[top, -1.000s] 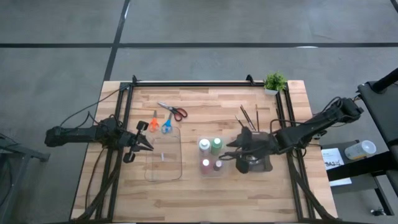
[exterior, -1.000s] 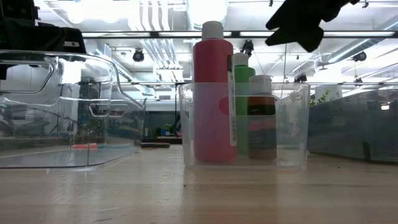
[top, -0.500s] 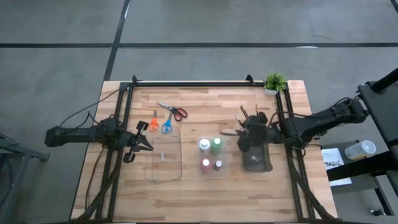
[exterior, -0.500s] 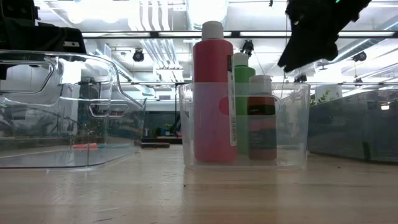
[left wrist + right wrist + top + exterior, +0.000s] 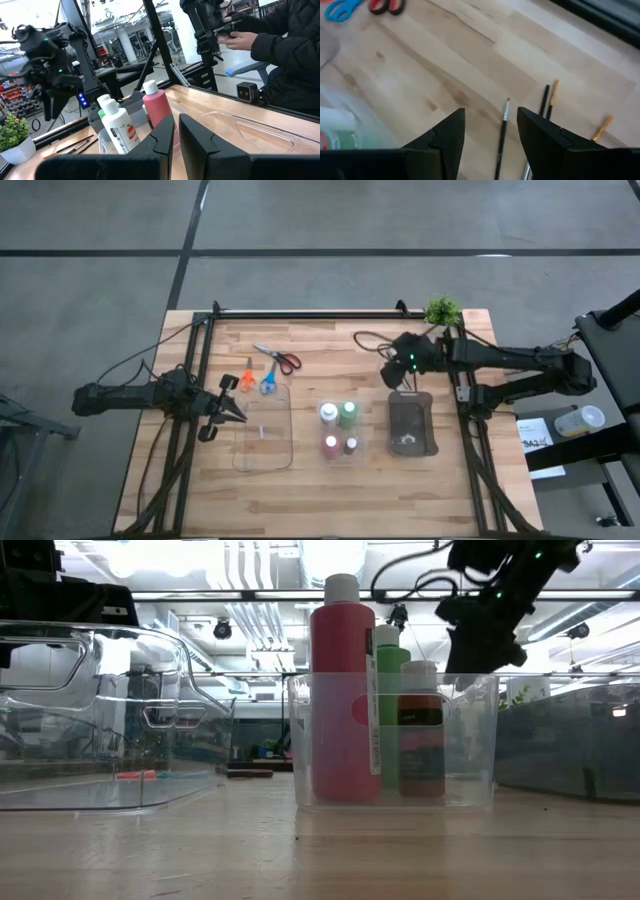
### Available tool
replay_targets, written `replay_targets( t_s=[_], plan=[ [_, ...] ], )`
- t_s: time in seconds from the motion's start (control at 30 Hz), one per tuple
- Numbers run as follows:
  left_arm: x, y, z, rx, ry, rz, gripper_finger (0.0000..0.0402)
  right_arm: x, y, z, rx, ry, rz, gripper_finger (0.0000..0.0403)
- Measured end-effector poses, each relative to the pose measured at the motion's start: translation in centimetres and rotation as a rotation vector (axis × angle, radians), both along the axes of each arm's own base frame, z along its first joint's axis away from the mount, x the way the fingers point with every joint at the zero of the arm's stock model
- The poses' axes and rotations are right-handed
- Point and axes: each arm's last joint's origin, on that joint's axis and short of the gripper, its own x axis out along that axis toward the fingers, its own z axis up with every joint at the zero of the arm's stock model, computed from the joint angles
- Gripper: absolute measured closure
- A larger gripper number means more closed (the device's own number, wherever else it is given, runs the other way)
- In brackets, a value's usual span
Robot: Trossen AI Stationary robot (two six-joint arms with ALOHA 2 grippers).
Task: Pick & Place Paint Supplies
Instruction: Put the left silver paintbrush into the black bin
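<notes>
The right gripper (image 5: pixel 490 132) is hovering with its jaws parted and empty above the paintbrushes (image 5: pixel 502 135), which are lying loose on the table (image 5: pixel 330 375) at the far right, beside the grey tray (image 5: pixel 412 426). For a clean pick, it should be centring one brush between the fingers before descending. The left gripper (image 5: pixel 236 412) is waiting near the clear tray (image 5: pixel 264 435), nearly closed and empty.
</notes>
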Motion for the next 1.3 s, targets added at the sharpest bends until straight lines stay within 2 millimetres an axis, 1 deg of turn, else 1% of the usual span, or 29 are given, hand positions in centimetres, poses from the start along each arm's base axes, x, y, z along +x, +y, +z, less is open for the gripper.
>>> replay_targets(
  t_s=[0.17,0.33,0.5,0.7,0.9,1.0,1.07,1.2,1.3],
  plan=[
    [0.0,0.0,0.0,0.0,0.0,0.0,0.0366,-0.1,-2.2,-0.9,0.036,0.046,-0.023,0.0226],
    [0.0,0.0,0.0,0.0,0.0,0.0,0.0366,0.4,-3.6,-2.5,0.079,0.122,0.008,0.0226],
    [0.0,0.0,0.0,0.0,0.0,0.0,0.0366,1.2,-4.8,-4.1,0.129,0.182,0.051,0.0226],
    [0.0,0.0,0.0,0.0,0.0,0.0,0.0366,2.9,-6.4,-4.7,0.152,0.225,0.042,0.0226],
    [0.0,0.0,0.0,0.0,0.0,0.0,0.0366,4.7,-7.4,-4.9,0.178,0.322,0.089,0.0226],
    [0.0,0.0,0.0,0.0,-0.001,0.0,0.0366,5.2,-7.6,-5.5,0.202,0.39,0.12,0.0226],
    [0.0,0.0,0.0,0.0,0.0,0.0,0.0366,5.6,-7.7,-6.0,0.221,0.405,0.141,0.0226],
    [0.0,0.0,0.0,0.0,0.0,0.0,0.0366,5.9,-7.9,-7.1,0.242,0.435,0.158,0.0226],
    [0.0,0.0,0.0,0.0,0.0,0.0,0.0366,5.7,-7.8,-7.9,0.259,0.462,0.158,0.0226]
  ],
)
